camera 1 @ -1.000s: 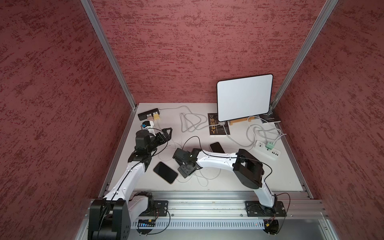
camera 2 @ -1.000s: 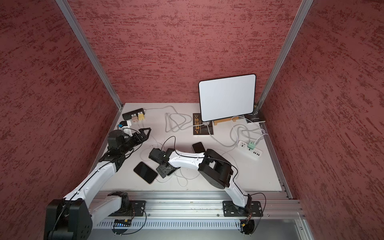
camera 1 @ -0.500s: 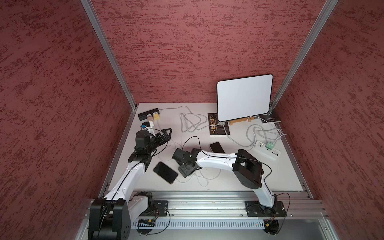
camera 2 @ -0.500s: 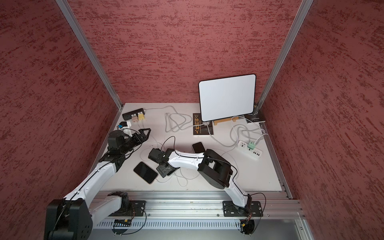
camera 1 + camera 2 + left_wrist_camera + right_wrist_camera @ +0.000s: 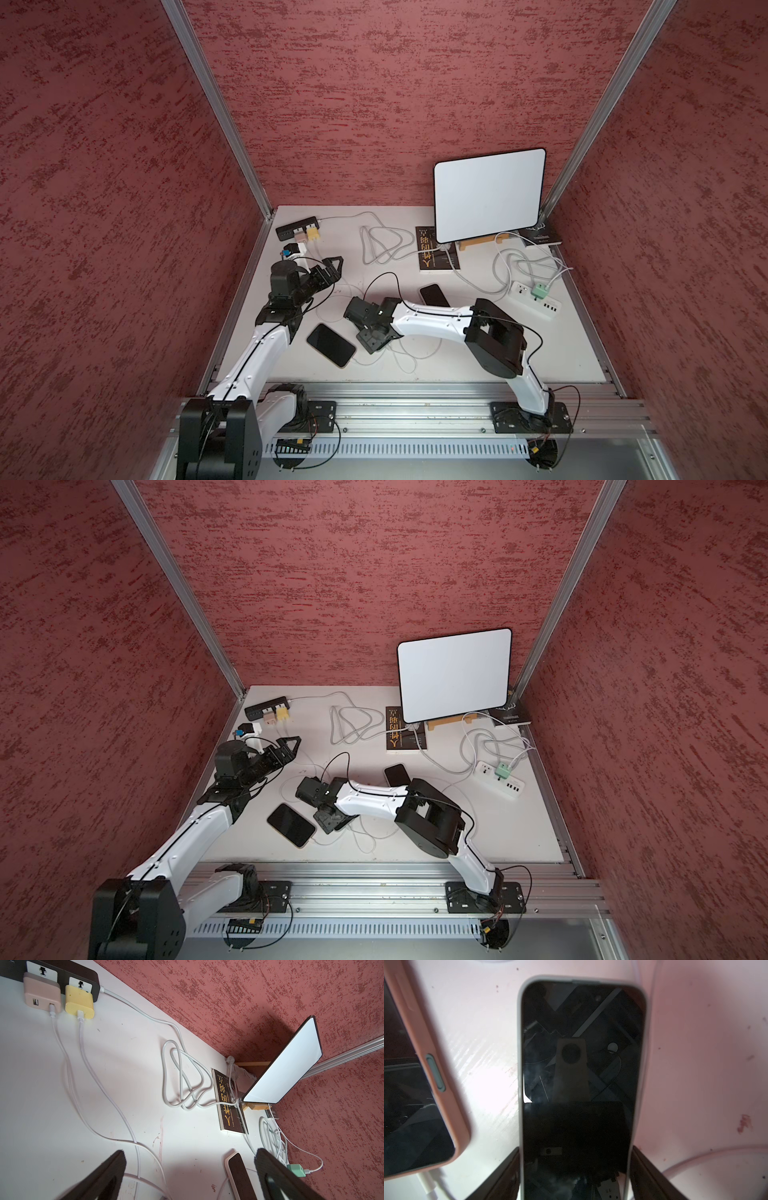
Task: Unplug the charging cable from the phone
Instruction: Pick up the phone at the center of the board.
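In the right wrist view a dark-screened phone (image 5: pixel 581 1084) in a pale grey case lies flat on the white table. My right gripper (image 5: pixel 575 1148) straddles its near half, with both fingers pressed against the case's long sides. In both top views this gripper (image 5: pixel 374 336) (image 5: pixel 330 816) points down and covers that phone. Thin white charging cable loops (image 5: pixel 399 357) lie beside it, and I cannot see a plug at that phone. My left gripper (image 5: pixel 332 266) (image 5: pixel 191 1159) hangs open over the table at the back left, holding nothing.
A pink-cased phone (image 5: pixel 331 345) (image 5: pixel 415 1095) lies close to the left, a white cable (image 5: pixel 428 1185) at its end. A third phone (image 5: pixel 434 295) lies behind the right arm. A black power strip (image 5: pixel 297 226), a book (image 5: pixel 436 249) and a tablet (image 5: pixel 488 193) line the back, and a white power strip (image 5: pixel 536 301) lies at the right.
The right gripper's jaws have narrowed onto the sides of the grey-cased phone. Neither arm has visibly shifted.
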`<state>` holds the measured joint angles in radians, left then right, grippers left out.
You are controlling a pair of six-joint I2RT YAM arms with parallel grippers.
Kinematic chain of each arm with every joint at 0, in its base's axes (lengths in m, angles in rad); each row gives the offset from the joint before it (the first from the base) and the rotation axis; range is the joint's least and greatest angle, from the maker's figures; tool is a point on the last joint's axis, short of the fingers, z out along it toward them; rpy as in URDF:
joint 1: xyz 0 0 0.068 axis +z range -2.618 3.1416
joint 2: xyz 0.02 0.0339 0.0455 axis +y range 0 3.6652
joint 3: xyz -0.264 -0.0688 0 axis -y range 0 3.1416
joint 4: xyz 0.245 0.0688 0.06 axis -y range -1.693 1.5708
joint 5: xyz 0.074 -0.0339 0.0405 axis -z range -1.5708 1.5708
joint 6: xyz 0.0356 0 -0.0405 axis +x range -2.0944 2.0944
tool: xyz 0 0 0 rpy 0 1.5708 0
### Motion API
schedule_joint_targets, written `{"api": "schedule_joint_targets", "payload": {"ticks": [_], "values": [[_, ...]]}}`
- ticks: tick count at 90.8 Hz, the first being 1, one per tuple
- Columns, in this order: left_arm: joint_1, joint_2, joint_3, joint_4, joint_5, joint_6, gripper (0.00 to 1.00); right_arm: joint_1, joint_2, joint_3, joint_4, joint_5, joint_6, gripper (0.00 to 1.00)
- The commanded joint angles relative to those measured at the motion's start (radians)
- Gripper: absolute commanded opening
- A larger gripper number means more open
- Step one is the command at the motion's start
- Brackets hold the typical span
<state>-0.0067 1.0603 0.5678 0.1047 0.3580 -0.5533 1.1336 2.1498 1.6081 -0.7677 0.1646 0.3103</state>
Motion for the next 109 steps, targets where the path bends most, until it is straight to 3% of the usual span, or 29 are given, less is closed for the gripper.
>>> {"api": "schedule_joint_targets", "payload": {"ticks": [1, 27, 57, 72, 88, 109], "values": [[0.012, -0.013, -0.014, 0.0, -0.003, -0.009, 1.0, 0.01, -0.039, -0.003, 0.0, 0.052, -0.017, 0.5], [0.017, -0.014, -0.015, 0.003, -0.004, -0.012, 1.0, 0.005, -0.149, -0.06, 0.061, 0.068, -0.04, 0.46], [0.021, -0.016, -0.019, 0.019, 0.009, -0.021, 1.0, -0.062, -0.262, -0.16, 0.164, -0.047, -0.047, 0.41], [0.021, -0.014, -0.017, 0.031, 0.03, -0.028, 1.0, -0.139, -0.32, -0.23, 0.241, -0.195, -0.051, 0.41], [0.021, -0.011, -0.021, 0.055, 0.063, -0.039, 1.0, -0.235, -0.384, -0.326, 0.377, -0.432, -0.023, 0.4], [0.021, 0.003, -0.031, 0.115, 0.122, -0.058, 1.0, -0.362, -0.43, -0.449, 0.594, -0.741, 0.098, 0.4]]}}
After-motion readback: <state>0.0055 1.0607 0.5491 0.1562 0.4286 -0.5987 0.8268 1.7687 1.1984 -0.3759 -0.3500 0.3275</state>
